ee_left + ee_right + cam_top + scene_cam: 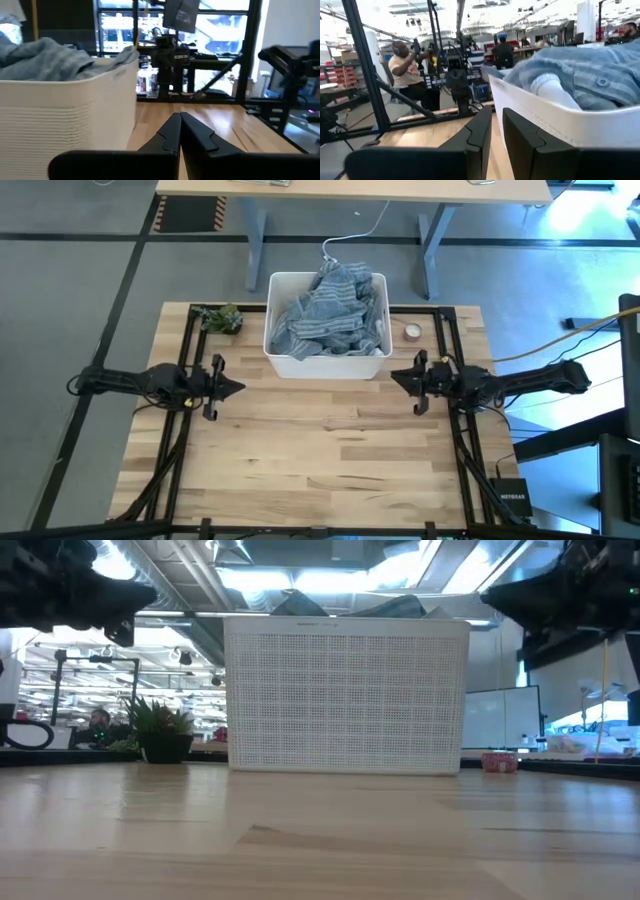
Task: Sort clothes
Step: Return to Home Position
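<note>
A heap of clothes (330,310), mostly blue-grey striped fabric with a white piece showing (550,87), fills a white basket (325,365) at the table's far middle and rises above its rim. My left gripper (240,388) hovers left of the basket's near corner, pointing right, shut and empty (179,119). My right gripper (394,378) hovers right of the basket's near corner, pointing left. Its fingers are almost together, with only a narrow slit between them (497,117), and they hold nothing.
A small green plant-like lump (220,318) sits at the far left of the table, and a small pink candle (412,332) sits right of the basket. Bare wooden table (320,460) spreads in front of the basket. A person (407,70) sits beyond the table.
</note>
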